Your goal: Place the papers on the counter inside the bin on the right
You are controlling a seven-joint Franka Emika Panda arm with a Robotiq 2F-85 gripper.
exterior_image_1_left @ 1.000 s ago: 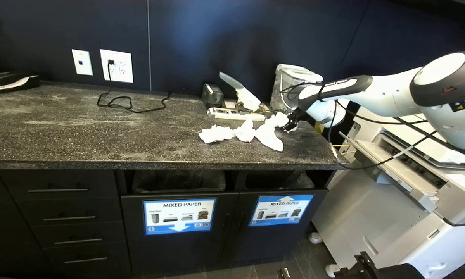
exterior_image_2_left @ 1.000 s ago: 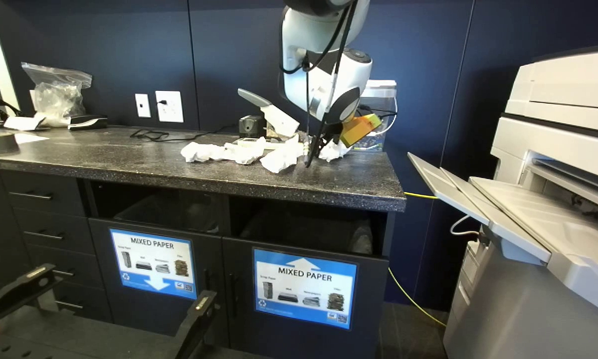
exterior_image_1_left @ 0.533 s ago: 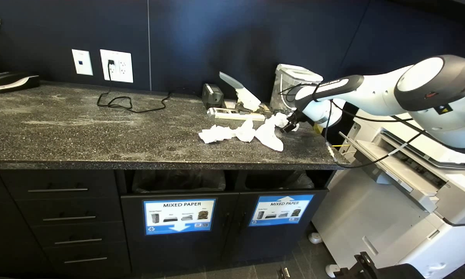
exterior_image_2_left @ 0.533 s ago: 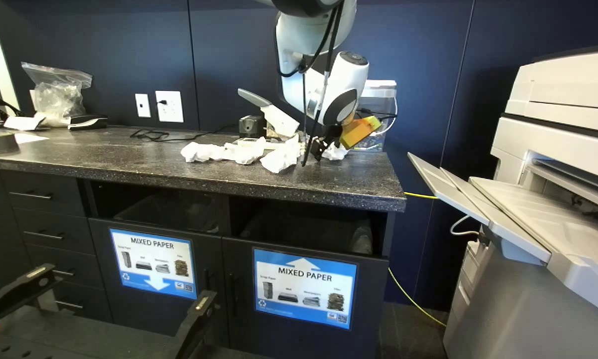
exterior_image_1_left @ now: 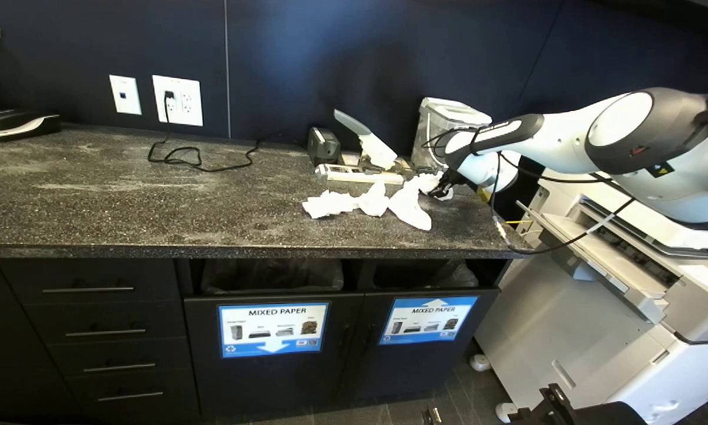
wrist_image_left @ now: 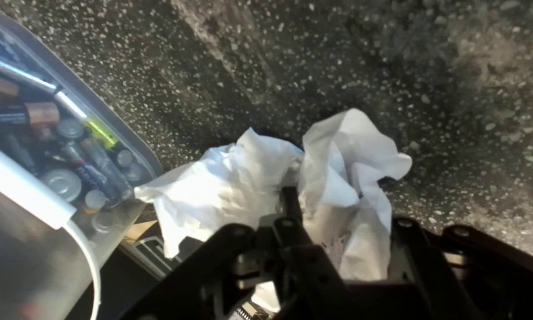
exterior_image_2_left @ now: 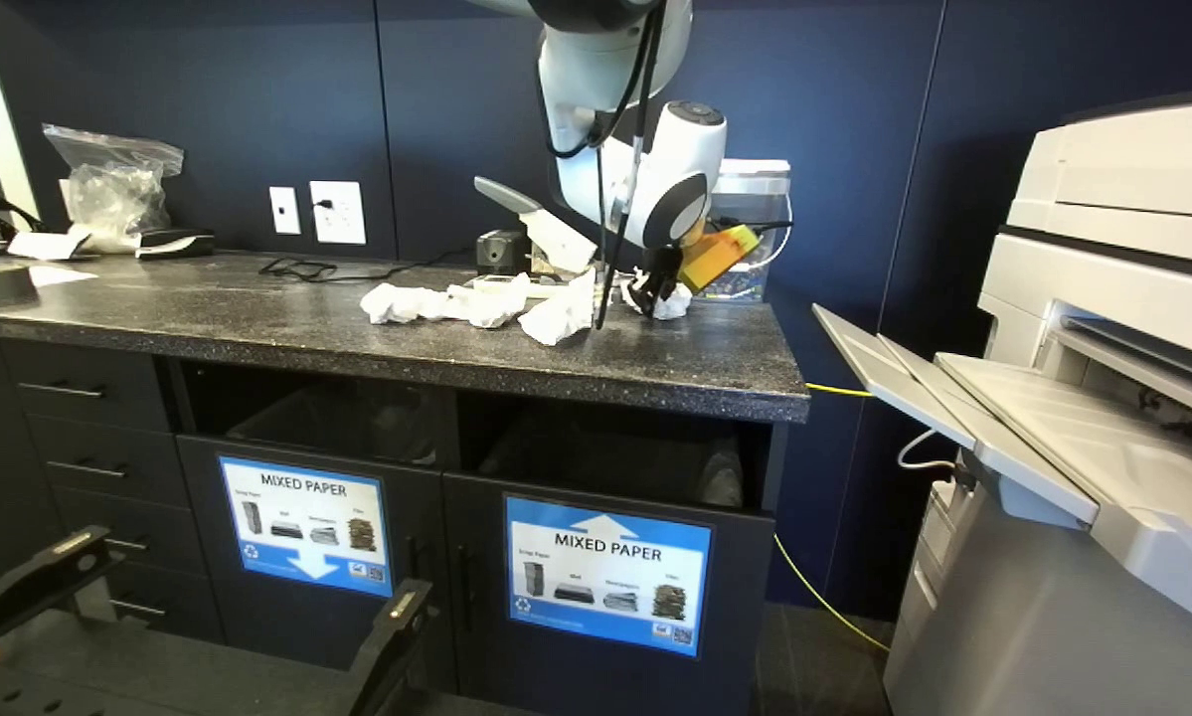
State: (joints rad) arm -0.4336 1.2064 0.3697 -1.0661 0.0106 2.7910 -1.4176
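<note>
Papers point(exterior_image_2_left: 559, 313), white and crumpled, are lying in a row on the dark surface point(exterior_image_2_left: 257, 318), the bin point(exterior_image_2_left: 723, 482) sitting below it. In the wrist view, the tool point(wrist_image_left: 346, 213) is straddling 1 of them, its jaws standing apart; whether they are gripping it, I cannot tell.
</note>
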